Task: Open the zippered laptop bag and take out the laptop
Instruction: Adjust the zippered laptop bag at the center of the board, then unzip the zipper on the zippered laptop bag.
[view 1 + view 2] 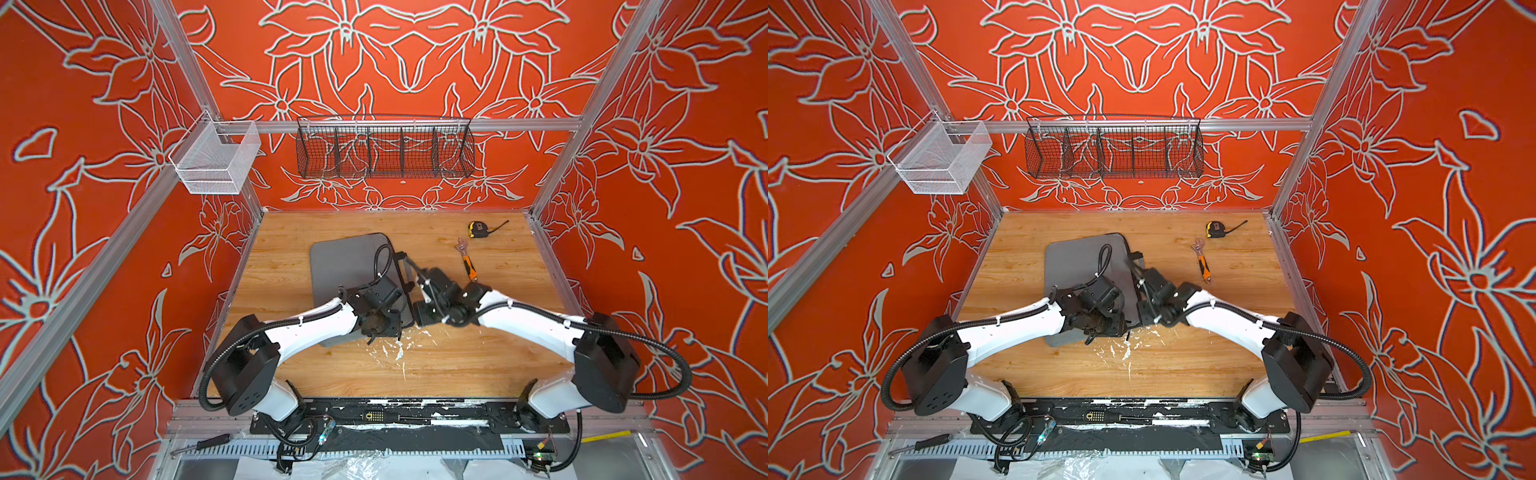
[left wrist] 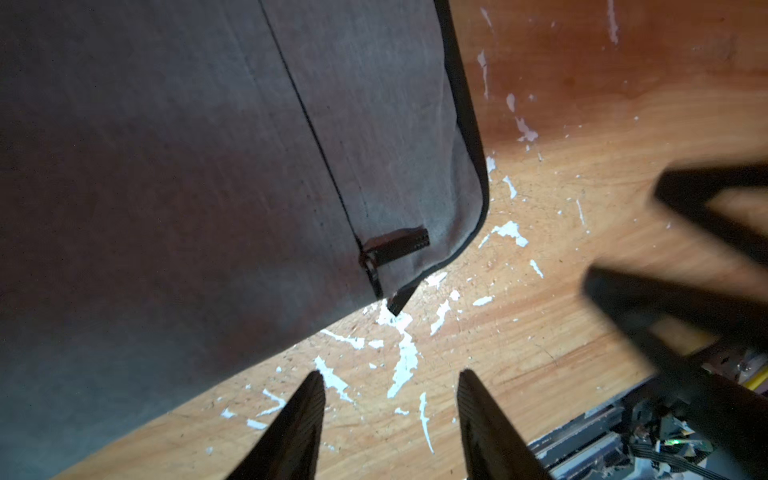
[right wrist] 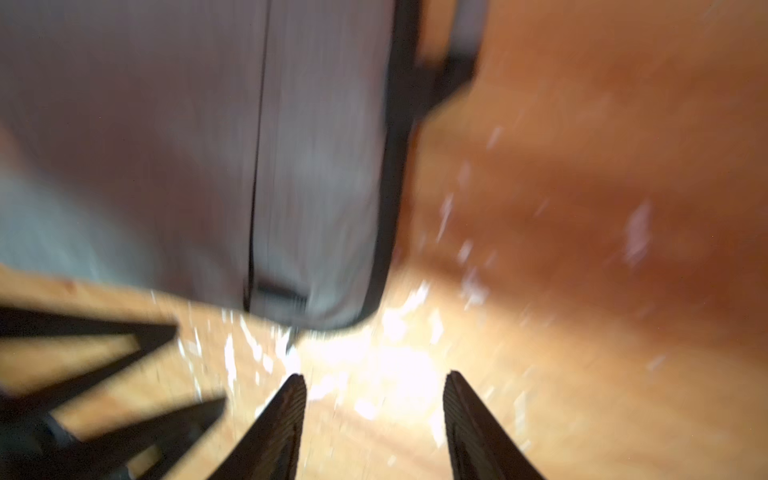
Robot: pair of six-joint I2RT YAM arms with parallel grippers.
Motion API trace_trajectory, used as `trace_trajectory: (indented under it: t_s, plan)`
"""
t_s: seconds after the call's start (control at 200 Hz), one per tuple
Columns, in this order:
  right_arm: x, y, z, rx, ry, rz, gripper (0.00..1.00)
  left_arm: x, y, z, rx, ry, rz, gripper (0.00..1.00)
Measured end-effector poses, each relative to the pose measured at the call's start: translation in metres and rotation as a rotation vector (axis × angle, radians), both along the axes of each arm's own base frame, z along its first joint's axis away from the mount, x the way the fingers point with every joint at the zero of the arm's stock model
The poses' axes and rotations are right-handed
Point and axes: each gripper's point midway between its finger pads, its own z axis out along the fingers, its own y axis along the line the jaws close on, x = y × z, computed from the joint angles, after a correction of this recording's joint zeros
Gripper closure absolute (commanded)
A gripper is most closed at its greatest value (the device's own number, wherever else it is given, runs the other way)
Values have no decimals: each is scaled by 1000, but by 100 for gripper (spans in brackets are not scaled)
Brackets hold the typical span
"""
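The left gripper (image 2: 390, 374) hangs over the near corner of the grey laptop bag (image 2: 208, 145). Its two fingers are partly apart and hold nothing. The bag lies flat on the wooden table (image 1: 457, 361) and looks zipped shut. I cannot see the laptop. I think it is inside the bag.

A small black zip pull (image 2: 395, 245) lies on the bag near that corner. It sits on a thin line across the cloth, so it may only open a pocket. Pulling it could waste the try.

The right gripper (image 3: 374, 376) is just beside the left one. It is also partly open and empty. The two could bump into each other.

If nothing presses the bag down, a tug on the zip could drag the whole bag along. Then it could slide into the orange wrench (image 1: 466, 262) on the right.
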Motion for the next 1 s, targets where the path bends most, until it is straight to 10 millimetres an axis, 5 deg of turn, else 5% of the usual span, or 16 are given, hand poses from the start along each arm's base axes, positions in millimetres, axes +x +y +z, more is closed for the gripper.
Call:
trace_trajectory:
  t_s: [0.1,0.215,0.405,0.666,0.861,1.001]
  plan:
    - [-49,5,-32,-57,21,20,50,6,14,5,-23,0,38,48]
    - [-72,16,-41,-53,-27,18,51,12,33,1,-40,24,92,49]
    - [-47,39,-33,-6,-148,-80,52,14,45,-9,-48,65,131,51]
    - [-21,60,-48,-15,-197,-129,57,6,49,-21,-57,101,145,52]
    - [-5,75,-57,-21,-209,-139,72,7,51,-23,-57,101,155,52]
    - [0,79,-57,-42,-229,-128,93,8,54,-24,-56,98,164,52]
